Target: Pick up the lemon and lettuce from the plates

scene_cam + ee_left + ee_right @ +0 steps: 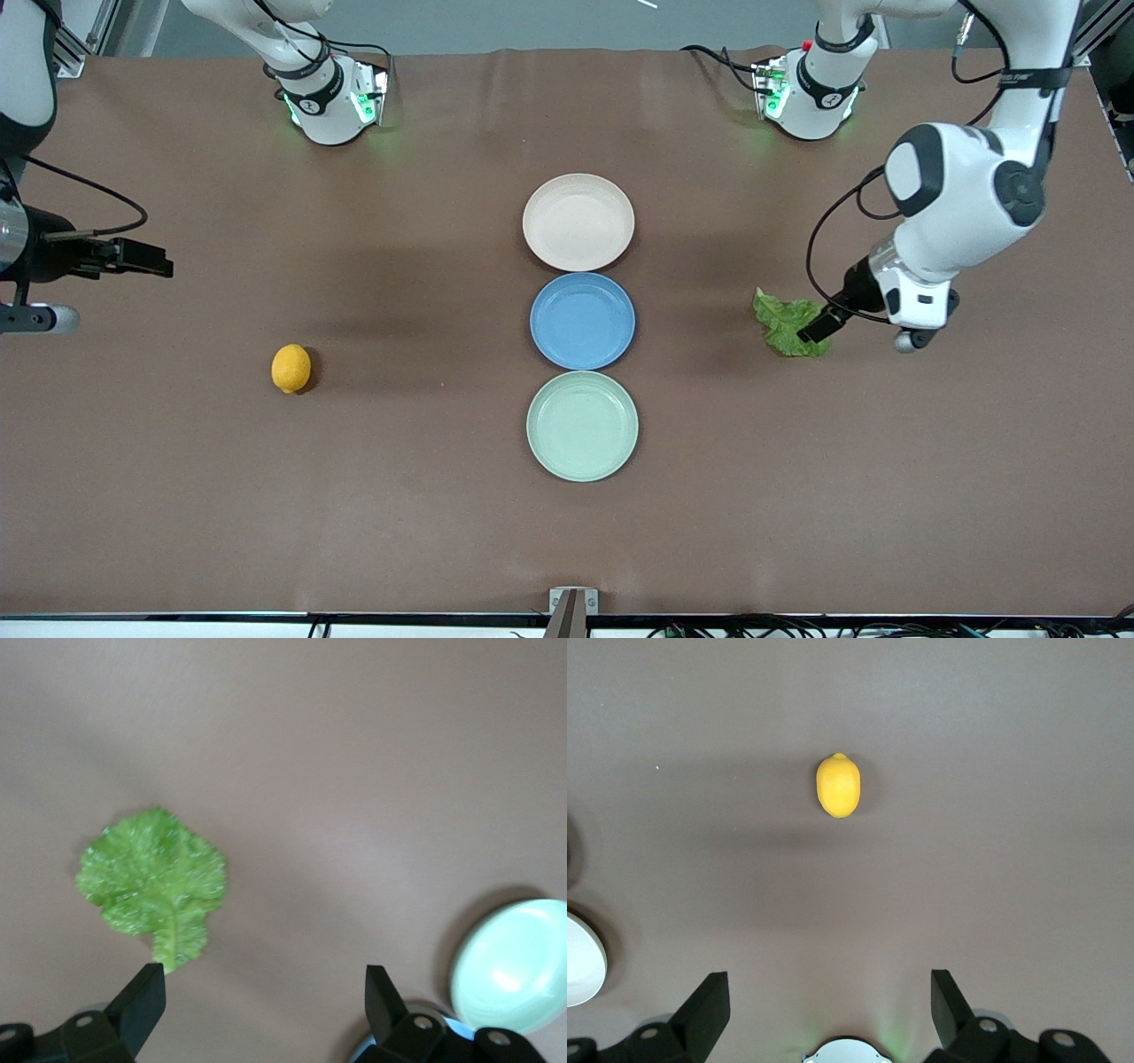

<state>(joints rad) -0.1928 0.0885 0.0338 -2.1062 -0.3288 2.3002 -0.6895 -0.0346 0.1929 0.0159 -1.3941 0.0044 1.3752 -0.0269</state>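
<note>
- Plates stand bare in a row mid-table: beige-pink plate, blue plate, mint-green plate nearest the front camera; we judge the picking done.
- Left gripper hangs over the table by the lettuce, fingers wide apart, holding nothing.
- Right gripper, likewise spread and empty, waits up over the right arm's end of the table.
- Lettuce lies on the table beside the blue plate, toward the left arm's end.
- Lemon lies well apart from the blue plate, toward the right arm's end.
- Next, we think, both arms need only pull clear.
</note>
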